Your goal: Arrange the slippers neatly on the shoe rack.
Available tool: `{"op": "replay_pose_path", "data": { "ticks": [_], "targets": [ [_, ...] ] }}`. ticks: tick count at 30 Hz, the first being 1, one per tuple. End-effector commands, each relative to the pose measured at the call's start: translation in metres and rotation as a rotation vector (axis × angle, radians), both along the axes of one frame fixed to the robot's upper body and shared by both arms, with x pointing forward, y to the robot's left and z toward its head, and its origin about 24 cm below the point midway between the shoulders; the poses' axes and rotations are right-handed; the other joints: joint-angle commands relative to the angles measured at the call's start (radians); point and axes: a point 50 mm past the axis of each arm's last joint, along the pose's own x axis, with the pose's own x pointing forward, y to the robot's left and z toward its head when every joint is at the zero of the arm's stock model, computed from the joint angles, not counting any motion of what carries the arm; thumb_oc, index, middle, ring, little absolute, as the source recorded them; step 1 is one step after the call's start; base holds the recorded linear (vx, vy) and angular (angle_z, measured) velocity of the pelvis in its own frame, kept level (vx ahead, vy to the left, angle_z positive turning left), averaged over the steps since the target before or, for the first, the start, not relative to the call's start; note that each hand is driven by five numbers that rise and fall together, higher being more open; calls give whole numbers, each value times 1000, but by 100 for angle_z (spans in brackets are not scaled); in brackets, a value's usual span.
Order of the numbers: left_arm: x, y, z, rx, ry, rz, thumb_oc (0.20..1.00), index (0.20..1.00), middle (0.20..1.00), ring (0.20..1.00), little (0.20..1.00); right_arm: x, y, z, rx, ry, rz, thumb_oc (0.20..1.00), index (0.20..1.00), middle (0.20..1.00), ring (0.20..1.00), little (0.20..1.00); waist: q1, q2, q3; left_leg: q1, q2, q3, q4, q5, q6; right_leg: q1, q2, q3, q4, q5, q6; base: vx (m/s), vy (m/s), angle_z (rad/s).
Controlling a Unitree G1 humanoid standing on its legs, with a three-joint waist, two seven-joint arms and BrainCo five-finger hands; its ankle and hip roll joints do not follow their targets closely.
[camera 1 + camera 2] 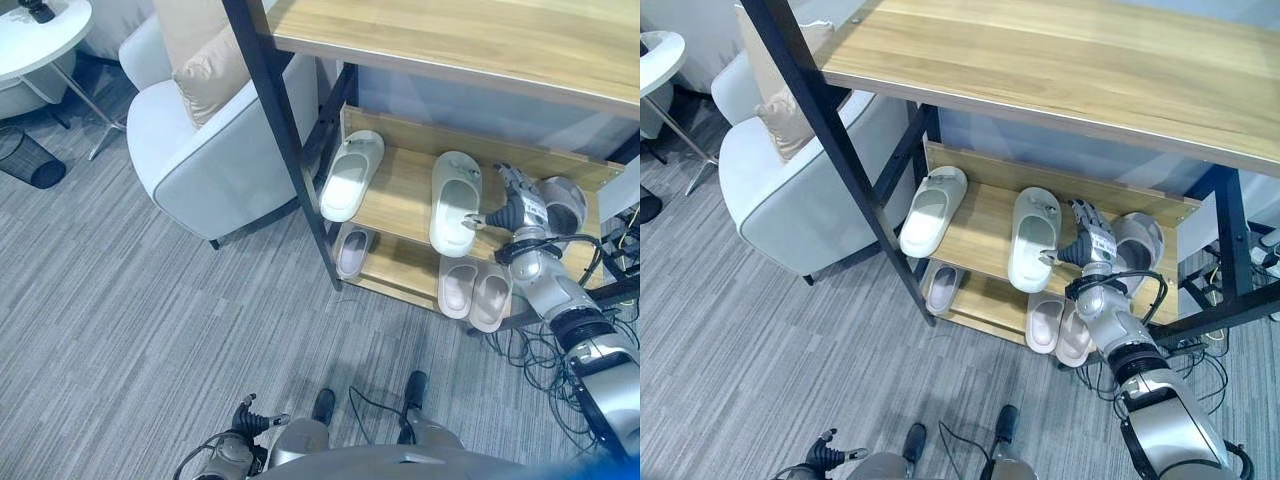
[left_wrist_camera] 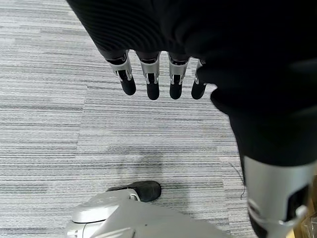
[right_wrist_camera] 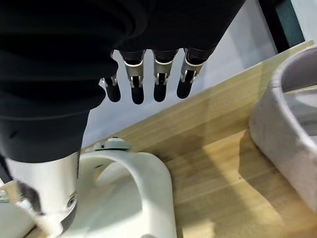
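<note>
Right hand (image 1: 1087, 240) is on the middle shelf (image 1: 975, 230) of the shoe rack (image 1: 300, 170). Its fingers (image 3: 136, 82) are straight and spread, holding nothing. The thumb looks to rest on the right rim of the white slipper (image 1: 1033, 238); the wrist view puts that slipper's white strap just under the thumb side, though actual contact cannot be confirmed. The hand sits between this slipper and a grey slipper (image 1: 1137, 240) at the shelf's right end, whose curved wall is close on the finger side.

Judgement: an open hand against the slipper's side suits grasping it, to pick it up. The white slipper lies lengthwise, toe toward the rack's back board, roughly straight.

Second white slipper (image 1: 352, 174) lies on the same shelf toward the left post, well apart from the first and angled slightly, its heel overhanging the front edge. Likely this one still needs aligning with its mate.

Lower shelf (image 1: 405, 266): a pale pink pair (image 1: 474, 290) side by side and touching, below the right hand, and a single grey slipper (image 1: 354, 250) near the left post.

Left hand (image 1: 250, 416) hangs low over the grey carpet (image 1: 150, 330), fingers straight and relaxed, empty and idle.

Beyond the rack's left side: a white armchair (image 1: 200, 150) with a beige cushion (image 1: 212, 75).
</note>
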Motion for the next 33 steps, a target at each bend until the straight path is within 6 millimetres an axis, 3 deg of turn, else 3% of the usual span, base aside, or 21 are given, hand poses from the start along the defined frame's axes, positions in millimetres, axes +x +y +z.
{"op": "replay_pose_path", "data": {
  "ticks": [1,4,18,19,20,29,31,33],
  "targets": [
    [7,2,1,32,5,-25,1000,1000,1000,1000,1000,10,4,33,9,-129,18,1000,1000,1000,1000,1000,27,-31,8,-65,-11,-39,-50,62,-32,171,-51,-42,7,-148,116,2,5,6],
    [11,1,2,31,-9,-23,1000,1000,1000,1000,1000,16,0,47,56,-166,-9,1000,1000,1000,1000,1000,35,-31,23,-92,-16,-45,-50,72,-35,149,-54,-45,7,-143,119,10,13,6],
    [30,0,9,34,-79,-31,1000,1000,1000,1000,1000,22,-33,67,136,-201,-155,1000,1000,1000,1000,1000,67,-40,58,-185,-36,-63,-50,98,-51,85,-68,-81,7,-131,132,22,6,7],
    [30,0,9,35,-77,-32,1000,1000,1000,1000,1000,22,-34,70,143,-210,-156,533,533,533,533,533,71,-44,62,-190,-36,-65,-50,99,-52,82,-69,-85,7,-130,134,30,-8,5],
    [30,-1,9,34,-77,-33,1000,1000,1000,1000,1000,22,-34,69,145,-210,-157,200,200,200,200,200,73,-47,64,-193,-36,-65,-50,100,-53,81,-69,-87,7,-131,134,21,-10,15],
    [32,-7,9,28,-91,-60,1000,1000,1000,1000,1000,17,-34,64,169,-252,-182,200,200,200,200,200,69,-49,79,-187,-41,-68,-50,96,-49,95,-74,-102,7,-131,137,4,-3,3],
    [58,-5,19,27,-147,-48,1000,1000,1000,1000,1000,21,-21,73,155,-273,-131,200,200,200,200,200,49,-48,78,-185,-39,-63,-50,93,-48,91,-74,-95,7,-129,138,-15,46,1],
    [50,-4,16,19,-132,-25,1000,1000,1000,1000,1000,21,-24,71,163,-273,-158,200,200,200,200,200,50,-45,72,-186,-41,-63,-50,90,-45,90,-76,-92,7,-128,137,-14,45,-4]
  ]
}}
